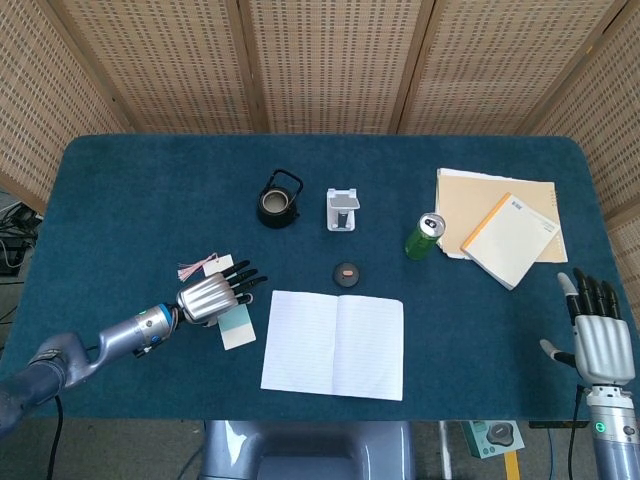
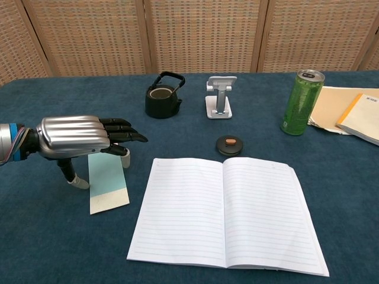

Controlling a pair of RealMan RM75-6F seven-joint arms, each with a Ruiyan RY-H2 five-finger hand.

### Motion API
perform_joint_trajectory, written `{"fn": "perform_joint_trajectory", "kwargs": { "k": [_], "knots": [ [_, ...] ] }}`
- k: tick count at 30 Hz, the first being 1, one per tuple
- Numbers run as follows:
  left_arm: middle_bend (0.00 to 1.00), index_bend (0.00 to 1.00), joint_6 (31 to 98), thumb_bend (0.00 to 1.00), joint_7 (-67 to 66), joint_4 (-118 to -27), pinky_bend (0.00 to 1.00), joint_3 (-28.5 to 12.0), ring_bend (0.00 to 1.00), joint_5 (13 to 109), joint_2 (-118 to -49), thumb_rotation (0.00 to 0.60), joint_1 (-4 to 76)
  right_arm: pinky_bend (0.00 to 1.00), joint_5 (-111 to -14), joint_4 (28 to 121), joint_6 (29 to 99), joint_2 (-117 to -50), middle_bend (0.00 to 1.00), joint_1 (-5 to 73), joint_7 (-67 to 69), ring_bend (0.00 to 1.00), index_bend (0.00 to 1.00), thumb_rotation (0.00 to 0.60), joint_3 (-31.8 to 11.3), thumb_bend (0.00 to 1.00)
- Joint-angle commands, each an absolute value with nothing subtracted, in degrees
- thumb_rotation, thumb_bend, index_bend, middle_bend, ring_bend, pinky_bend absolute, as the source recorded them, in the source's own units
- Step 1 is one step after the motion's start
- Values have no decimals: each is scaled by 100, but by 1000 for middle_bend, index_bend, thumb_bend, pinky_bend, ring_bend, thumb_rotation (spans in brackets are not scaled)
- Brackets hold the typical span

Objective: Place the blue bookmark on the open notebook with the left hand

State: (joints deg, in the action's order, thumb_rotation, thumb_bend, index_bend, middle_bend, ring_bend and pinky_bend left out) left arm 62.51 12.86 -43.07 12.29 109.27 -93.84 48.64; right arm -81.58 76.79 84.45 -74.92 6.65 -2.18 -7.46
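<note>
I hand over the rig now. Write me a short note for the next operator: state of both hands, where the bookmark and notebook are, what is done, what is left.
Left hand: above the blue bookmark, fingers stretched toward the notebook; it holds nothing that I can see.
Right hand: open, idle at the table's right edge.
Blue bookmark: flat on the table, just left of the open notebook, apart from it.
Done: left hand brought over the bookmark.
Left: grasp the bookmark, carry it right, lay it on the notebook page.

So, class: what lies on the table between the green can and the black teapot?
In both views, the silver phone stand sits between the green can and the black teapot, apart from each; the rest is bare blue cloth.
</note>
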Motion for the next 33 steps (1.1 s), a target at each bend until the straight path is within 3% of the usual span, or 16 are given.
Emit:
{"fn": "perform_joint_trajectory", "kwargs": {
  "k": [1, 33],
  "knots": [
    [0, 309, 6220, 95, 1274, -4332, 0, 1252, 0, 10905, -9368, 600, 4869, 0, -8157, 7683, 8447, -7489, 0, 663, -218, 0, 2, 600, -745, 84],
    [0, 340, 5963, 95, 1112, -4507, 0, 1384, 0, 10757, -9368, 600, 4978, 0, -8134, 7667, 8400, -7501, 0, 675, -176, 0, 2, 600, -737, 84]
  ]
}}
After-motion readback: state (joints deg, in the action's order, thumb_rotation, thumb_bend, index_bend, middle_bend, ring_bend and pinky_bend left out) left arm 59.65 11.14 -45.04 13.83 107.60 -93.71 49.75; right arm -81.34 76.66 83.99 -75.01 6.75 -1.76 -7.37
